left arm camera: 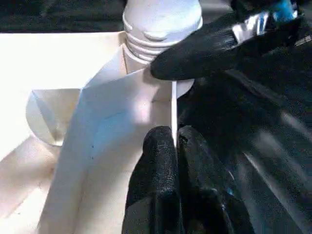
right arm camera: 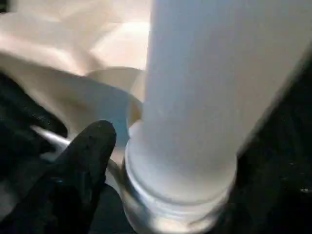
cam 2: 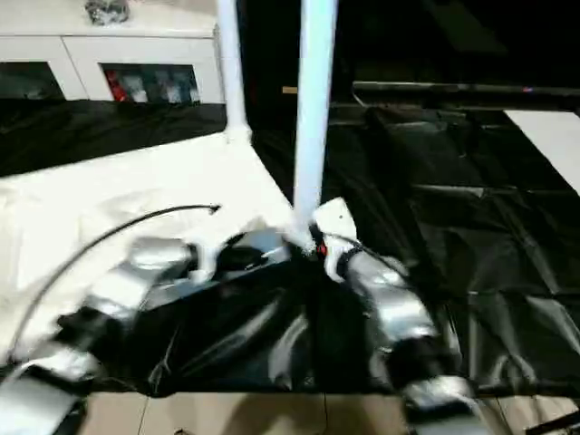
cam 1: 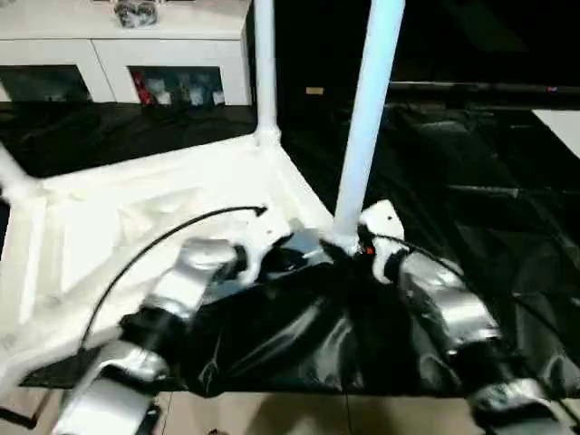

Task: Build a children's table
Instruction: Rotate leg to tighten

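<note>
White plastic table top (cam 1: 136, 217) lies upside down on black sheeting (cam 1: 471, 208), three legs standing upright in its corner sockets. The left gripper (left arm camera: 173, 146) pinches the top's thin rim beside the near leg (cam 1: 367, 118). The right gripper (cam 1: 362, 245) is at that leg's base; it is partly open.

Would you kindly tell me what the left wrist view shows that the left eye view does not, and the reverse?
Left wrist view: the left gripper pinching the tabletop's thin rim, and threads at the near leg's base.

Left eye view: two more upright legs in the far corners, a white cabinet, black sheeting.

Both: the near leg and upturned tabletop.
</note>
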`<state>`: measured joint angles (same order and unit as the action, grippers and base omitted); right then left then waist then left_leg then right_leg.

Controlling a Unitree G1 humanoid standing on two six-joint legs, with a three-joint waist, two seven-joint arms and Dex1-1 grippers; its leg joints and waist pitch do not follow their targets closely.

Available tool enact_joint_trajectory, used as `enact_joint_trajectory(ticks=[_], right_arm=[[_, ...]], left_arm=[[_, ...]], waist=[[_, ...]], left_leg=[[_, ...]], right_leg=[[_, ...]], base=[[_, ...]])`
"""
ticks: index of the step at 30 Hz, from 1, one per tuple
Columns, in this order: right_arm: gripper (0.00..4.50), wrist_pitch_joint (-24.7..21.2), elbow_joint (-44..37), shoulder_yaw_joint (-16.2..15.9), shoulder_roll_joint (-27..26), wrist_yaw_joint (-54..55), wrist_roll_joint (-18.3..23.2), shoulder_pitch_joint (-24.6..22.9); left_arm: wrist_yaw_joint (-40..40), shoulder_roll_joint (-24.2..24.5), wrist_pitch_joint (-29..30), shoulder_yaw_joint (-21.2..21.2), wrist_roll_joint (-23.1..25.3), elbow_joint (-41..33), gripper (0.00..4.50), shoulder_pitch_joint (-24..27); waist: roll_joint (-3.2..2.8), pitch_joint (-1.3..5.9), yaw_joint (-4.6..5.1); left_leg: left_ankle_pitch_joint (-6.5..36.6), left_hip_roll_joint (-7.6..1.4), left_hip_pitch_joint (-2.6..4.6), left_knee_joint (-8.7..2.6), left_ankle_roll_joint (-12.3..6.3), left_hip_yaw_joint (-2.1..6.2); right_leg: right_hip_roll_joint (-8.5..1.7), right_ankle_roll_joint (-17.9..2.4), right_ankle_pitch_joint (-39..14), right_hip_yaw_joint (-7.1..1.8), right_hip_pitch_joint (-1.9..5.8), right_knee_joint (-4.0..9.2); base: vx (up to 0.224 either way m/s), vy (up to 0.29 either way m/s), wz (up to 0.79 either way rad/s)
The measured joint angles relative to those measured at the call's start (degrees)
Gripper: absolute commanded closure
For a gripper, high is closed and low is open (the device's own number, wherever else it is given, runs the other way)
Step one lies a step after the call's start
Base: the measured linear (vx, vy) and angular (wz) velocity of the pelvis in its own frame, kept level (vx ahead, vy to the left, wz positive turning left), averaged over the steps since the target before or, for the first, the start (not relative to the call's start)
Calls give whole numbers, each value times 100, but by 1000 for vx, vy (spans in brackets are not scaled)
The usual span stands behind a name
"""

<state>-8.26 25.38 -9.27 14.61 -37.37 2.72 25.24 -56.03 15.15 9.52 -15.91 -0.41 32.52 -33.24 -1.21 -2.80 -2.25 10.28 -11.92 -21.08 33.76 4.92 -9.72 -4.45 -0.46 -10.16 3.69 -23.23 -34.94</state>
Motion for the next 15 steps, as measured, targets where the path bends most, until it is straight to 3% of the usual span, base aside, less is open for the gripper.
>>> enact_joint_trajectory(ticks=[7,15], right_arm=[[58,27,-452,-260,621,-1593,273,-304],[133,-10,-566,-450,839,-2385,508,-302]], left_arm=[[-1096,501,-194,-81,-238,-268,450,228],[-1839,742,-245,-182,-321,-296,450,220]], waist=[[16,-10,-120],[43,-26,-128]], left_leg=[[0,0,-2,3,0,-6],[0,0,-1,4,0,-6]], right_leg=[[-5,5,-4,-4,1,-1],[-6,4,-3,-6,4,-3]], base=[[0,0,0],[0,0,0]])
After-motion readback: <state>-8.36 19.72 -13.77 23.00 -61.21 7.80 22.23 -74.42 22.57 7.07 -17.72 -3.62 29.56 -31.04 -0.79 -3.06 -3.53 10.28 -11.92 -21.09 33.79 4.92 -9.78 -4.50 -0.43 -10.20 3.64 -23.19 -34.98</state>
